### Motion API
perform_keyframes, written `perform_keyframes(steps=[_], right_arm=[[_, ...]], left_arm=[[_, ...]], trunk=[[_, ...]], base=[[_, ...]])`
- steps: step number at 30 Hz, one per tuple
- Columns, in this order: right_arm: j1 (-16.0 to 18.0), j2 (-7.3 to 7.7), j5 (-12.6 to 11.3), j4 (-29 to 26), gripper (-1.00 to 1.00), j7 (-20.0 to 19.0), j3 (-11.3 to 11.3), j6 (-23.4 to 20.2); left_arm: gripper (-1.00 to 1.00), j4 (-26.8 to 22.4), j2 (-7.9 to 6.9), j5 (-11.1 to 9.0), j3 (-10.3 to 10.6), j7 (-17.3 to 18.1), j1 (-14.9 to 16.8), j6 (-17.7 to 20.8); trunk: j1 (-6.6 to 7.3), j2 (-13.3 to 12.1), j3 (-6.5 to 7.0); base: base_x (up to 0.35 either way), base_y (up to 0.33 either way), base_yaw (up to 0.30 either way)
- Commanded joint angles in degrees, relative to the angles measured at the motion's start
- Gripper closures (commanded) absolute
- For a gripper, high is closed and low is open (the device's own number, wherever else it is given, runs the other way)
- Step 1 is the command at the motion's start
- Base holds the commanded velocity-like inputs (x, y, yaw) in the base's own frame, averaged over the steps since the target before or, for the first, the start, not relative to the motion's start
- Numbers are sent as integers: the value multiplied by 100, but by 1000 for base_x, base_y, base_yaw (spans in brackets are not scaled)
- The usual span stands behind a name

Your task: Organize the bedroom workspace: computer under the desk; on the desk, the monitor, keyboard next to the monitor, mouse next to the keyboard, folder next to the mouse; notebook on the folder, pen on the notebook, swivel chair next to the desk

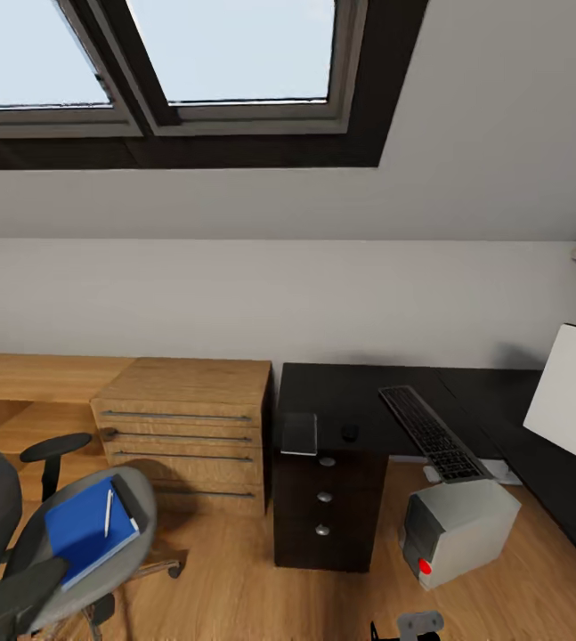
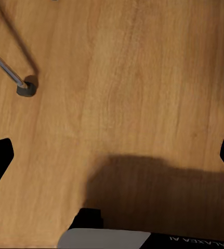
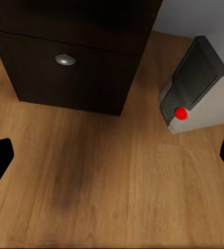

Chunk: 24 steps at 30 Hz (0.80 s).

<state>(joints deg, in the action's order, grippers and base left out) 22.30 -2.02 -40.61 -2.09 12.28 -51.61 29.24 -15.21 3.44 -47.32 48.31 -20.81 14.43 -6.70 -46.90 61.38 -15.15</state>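
My right claw (image 3: 112, 155) hangs spread above bare floor (image 3: 101, 197), the computer (image 3: 197, 88) and desk (image 3: 75, 57) just beyond its fingertips.

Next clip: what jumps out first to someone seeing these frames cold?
The bright-blue folder on the swivel chair seat at lower left, with a white pen lying on it. Then the glossy black desk, with the keyboard angled across it and overhanging the front edge, and the monitor showing its white back at far right. Beneath, the grey computer with its red dot sits on the wooden floor.
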Motion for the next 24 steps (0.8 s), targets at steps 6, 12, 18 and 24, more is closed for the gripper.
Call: perform_keyframes(steps=[6, 12, 18, 24], right_arm=[[3, 2, -17, -2, -100, 38, -47, 10], [3, 0, -17, -2, -100, 38, -50, 8], [3, 7, -11, -2, -100, 34, -46, 13], [3, 25, -9, -2, -100, 24, -41, 19]], left_arm=[[-100, 0, -4, -71, 40, -35, 7, -30], [-100, 0, -9, -77, 32, -43, 6, -33], [-100, 0, -10, -84, 24, -46, 6, -33], [-100, 0, -10, -84, 28, -46, 5, -35]], trunk=[[2, 5, -13], [2, 5, -15], [2, 5, -17], [2, 5, -17]], base=[[-242, -212, 21], [-220, -235, 2], [-293, -50, 0], [-72, -5, -4]])
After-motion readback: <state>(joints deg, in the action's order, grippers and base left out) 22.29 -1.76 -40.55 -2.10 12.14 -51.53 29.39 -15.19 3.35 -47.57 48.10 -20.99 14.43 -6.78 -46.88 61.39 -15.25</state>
